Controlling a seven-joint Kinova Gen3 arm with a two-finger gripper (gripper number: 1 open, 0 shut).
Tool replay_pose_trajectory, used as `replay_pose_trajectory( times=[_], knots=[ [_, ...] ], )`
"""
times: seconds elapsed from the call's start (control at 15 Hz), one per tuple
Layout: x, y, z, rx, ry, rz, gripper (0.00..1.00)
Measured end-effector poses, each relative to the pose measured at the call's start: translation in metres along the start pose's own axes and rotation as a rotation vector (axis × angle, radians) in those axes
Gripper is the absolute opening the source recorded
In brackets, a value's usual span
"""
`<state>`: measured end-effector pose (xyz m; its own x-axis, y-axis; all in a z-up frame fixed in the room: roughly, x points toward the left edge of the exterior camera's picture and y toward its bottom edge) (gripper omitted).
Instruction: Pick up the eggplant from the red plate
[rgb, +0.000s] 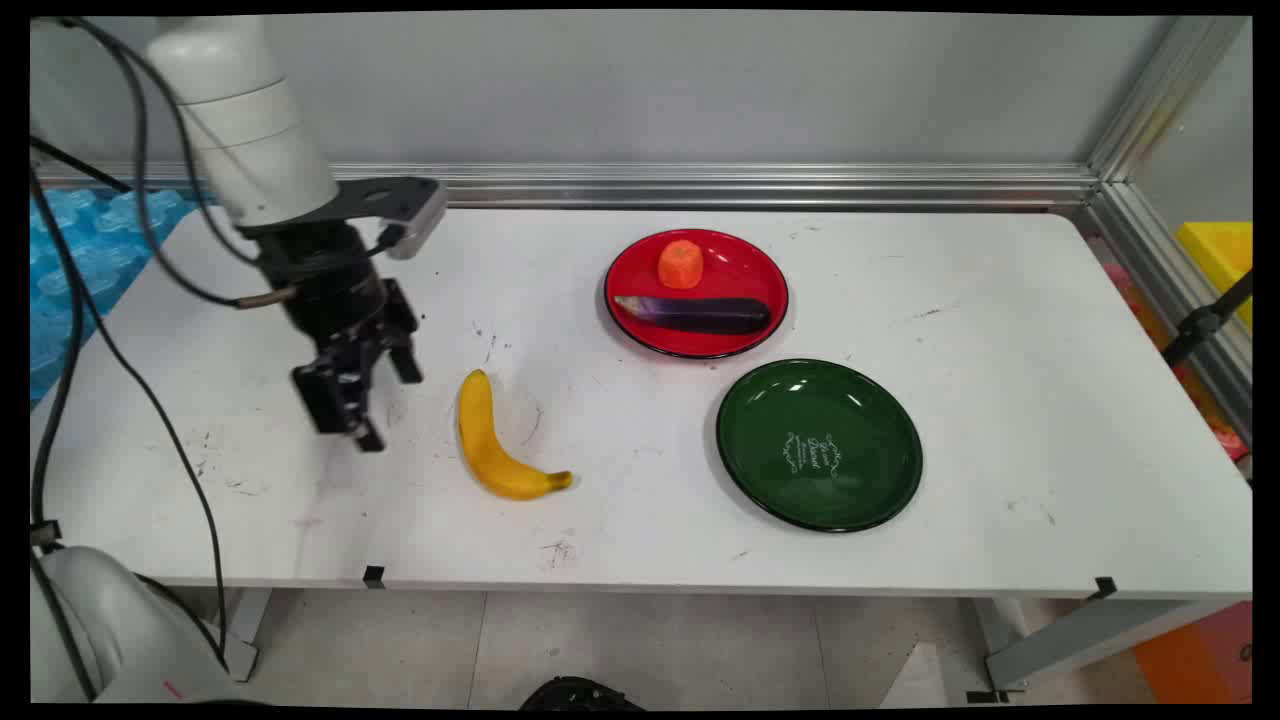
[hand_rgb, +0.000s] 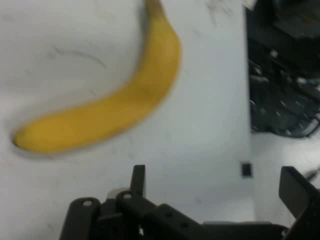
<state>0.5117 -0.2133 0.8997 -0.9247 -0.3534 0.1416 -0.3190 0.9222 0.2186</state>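
Gripper: you see the gripper (rgb: 377, 404) well above the table (rgb: 1000, 300) at its left side, fingers (rgb: 405, 360) spread apart, nothing between them.
Banana: your nearest thing is the banana (rgb: 493, 440), lying flat just right of the gripper, not touching it.
Red plate: look farther right and back; the red plate (rgb: 745, 260) holds a carrot piece (rgb: 680, 264) and an eggplant (rgb: 695, 313).
Green plate: your green plate (rgb: 860, 400) sits just beside the red one, on its near right.

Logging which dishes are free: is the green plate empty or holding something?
Empty. The round green plate shows only its printed white lettering; the carrot piece and purple eggplant lie on the red plate.
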Motion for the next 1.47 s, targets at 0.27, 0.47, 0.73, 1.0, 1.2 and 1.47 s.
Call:
replay_pose_trajectory(
  times=[0.27, 0.47, 0.73, 1.0, 1.2, 1.47],
  knots=[
    [0.034, -0.028, 0.003, 0.073, 0.061, 0.015, 1.0],
    [0.06, -0.052, 0.008, 0.131, 0.107, 0.03, 1.0],
    [0.091, -0.088, 0.019, 0.203, 0.166, 0.056, 1.0],
    [0.121, -0.125, 0.037, 0.253, 0.228, 0.09, 1.0],
    [0.142, -0.153, 0.055, 0.284, 0.273, 0.107, 1.0],
    [0.155, -0.175, 0.073, 0.309, 0.306, 0.11, 1.0]
  ],
)
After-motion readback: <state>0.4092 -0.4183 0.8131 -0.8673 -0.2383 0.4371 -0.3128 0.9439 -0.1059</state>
